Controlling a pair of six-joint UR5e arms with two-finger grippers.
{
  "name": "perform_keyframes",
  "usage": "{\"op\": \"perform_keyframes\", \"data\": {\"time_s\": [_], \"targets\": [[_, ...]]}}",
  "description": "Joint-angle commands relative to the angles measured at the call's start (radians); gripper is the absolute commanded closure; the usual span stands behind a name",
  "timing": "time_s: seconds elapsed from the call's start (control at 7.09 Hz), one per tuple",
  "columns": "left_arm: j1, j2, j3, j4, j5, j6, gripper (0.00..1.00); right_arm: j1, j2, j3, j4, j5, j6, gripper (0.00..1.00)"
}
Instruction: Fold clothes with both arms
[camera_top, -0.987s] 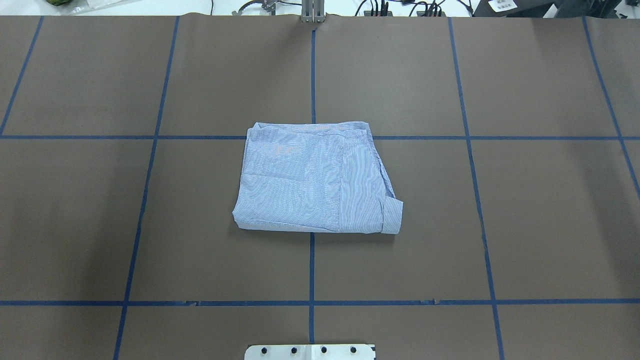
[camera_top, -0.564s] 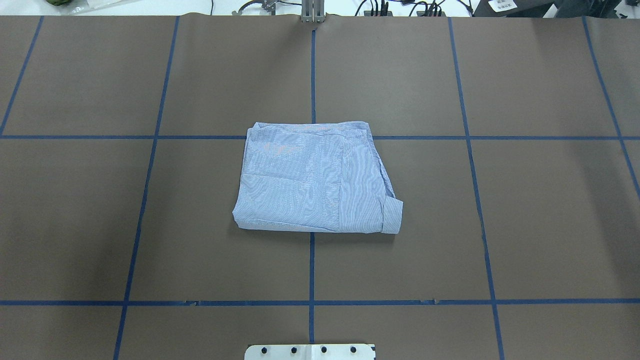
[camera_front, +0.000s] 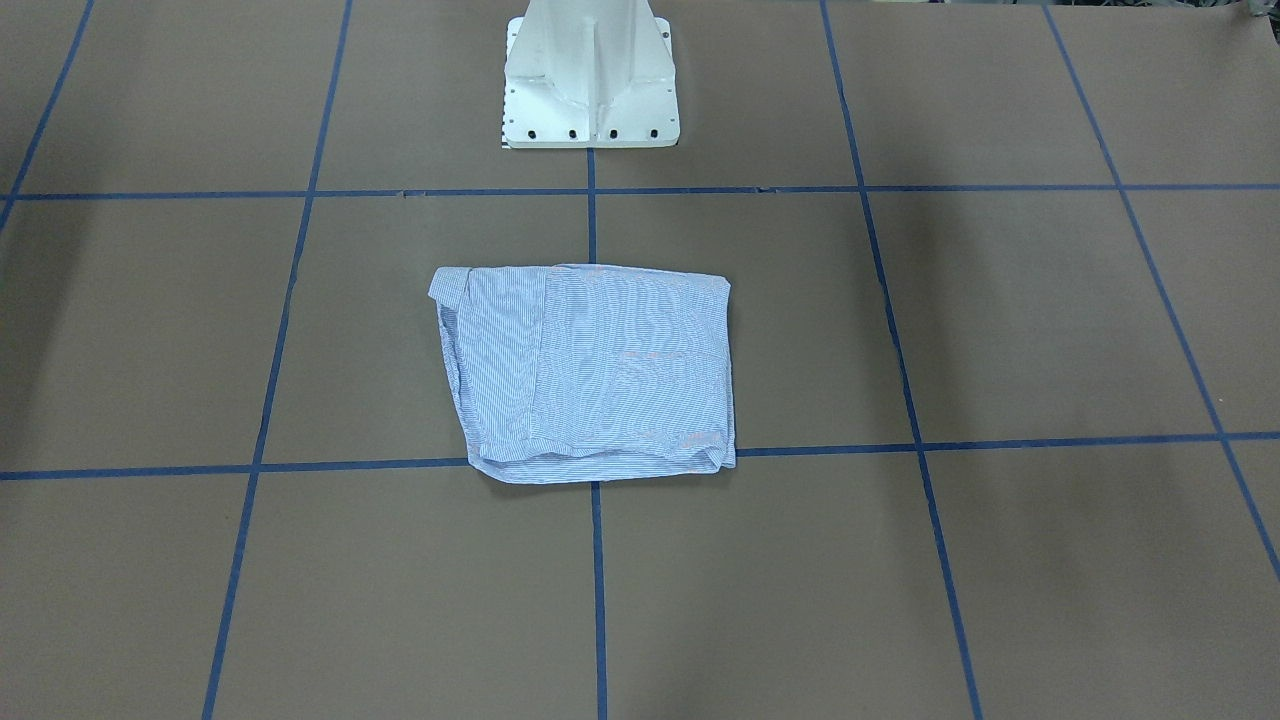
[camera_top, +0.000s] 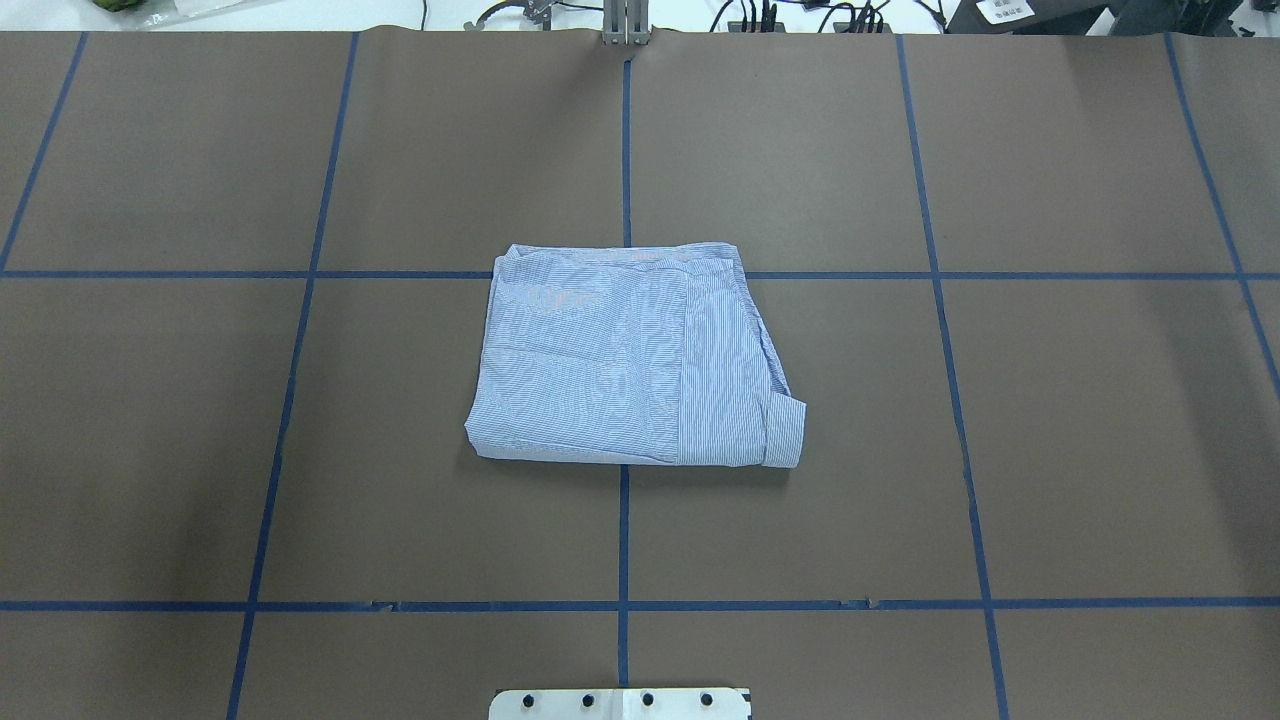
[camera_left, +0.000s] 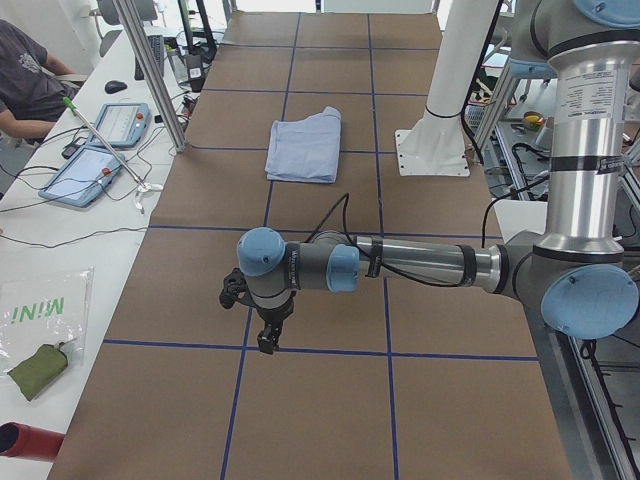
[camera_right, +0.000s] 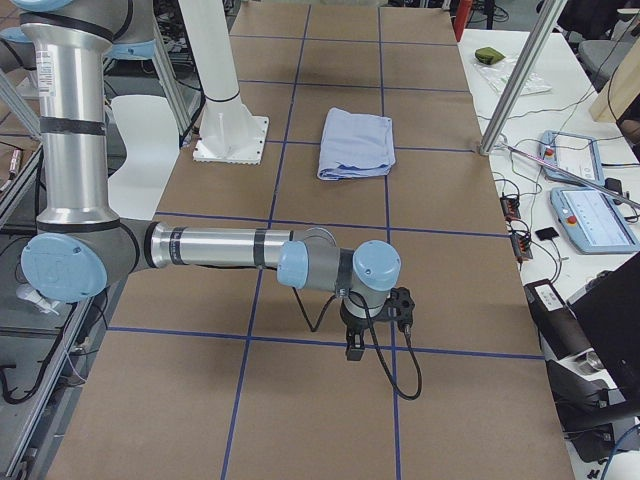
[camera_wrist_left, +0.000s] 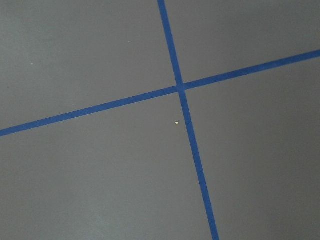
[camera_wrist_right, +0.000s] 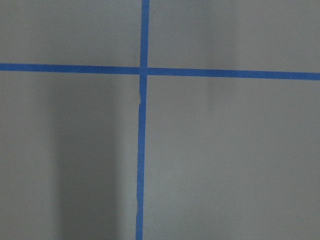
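The left tool (camera_left: 268, 337) hung point-down well above the desk (camera_top: 300, 450) toward its left end, over a crossing of blue tape lines (camera_wrist_left: 180, 88). The right tool (camera_right: 355, 345) hung the same way toward the right end. Each showed only in a side view, so I cannot tell whether their fingers stood apart or together. No cloth was at either one.

The shirt (camera_top: 620, 360) lay well apart from both, in the middle of the desk, straight out from the white pedestal (camera_front: 588, 75). It was folded into a squat, roughly square packet, with a cuff (camera_top: 785, 432) turned out at the corner nearest the robot on its right.

It looked light, thin and limp, and not fragile. The stacked layers would likely slide over one another and over the smooth brown cover. If it had to be moved, the safest hold seemed to be a pinch through all layers at two corners of one folded edge, one tool to each, lifted together. Pulling the cuff alone would probably drag the sleeve out and undo the packet.
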Motion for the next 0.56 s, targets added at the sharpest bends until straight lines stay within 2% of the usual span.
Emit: {"op": "perform_keyframes", "data": {"time_s": [0.0, 0.42], "targets": [[-0.026, 0.002, -0.001, -0.002, -0.009, 0.004, 0.0, 0.001, 0.001, -0.002, 0.002, -0.001, 0.024, 0.0], [-0.043, 0.0, -0.002, -0.002, -0.008, 0.002, 0.0, 0.023, -0.003, 0.001, 0.002, 0.0, 0.024, 0.0]]}}
